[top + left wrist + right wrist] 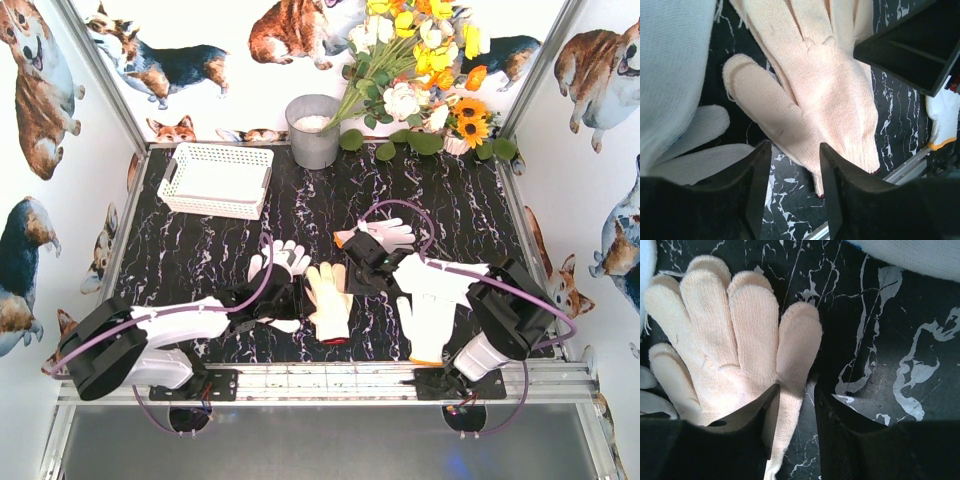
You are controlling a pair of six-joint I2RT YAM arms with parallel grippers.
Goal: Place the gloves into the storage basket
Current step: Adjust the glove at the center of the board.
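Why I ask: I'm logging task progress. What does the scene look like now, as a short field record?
storage basket: far left of table, no gloves inside
gloves: several lying on the table, all outside the basket
cream glove: flat, near centre, between the two grippers
left gripper: open, low beside the cream glove's cuff, holding nothing
right gripper: open, one finger of the cream glove lies between its fingers
grey bucket: right of the basket
progress: nothing stowed yet

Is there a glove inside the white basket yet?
No, the storage basket holds nothing in the top view, and the gloves lie on the black marble table.
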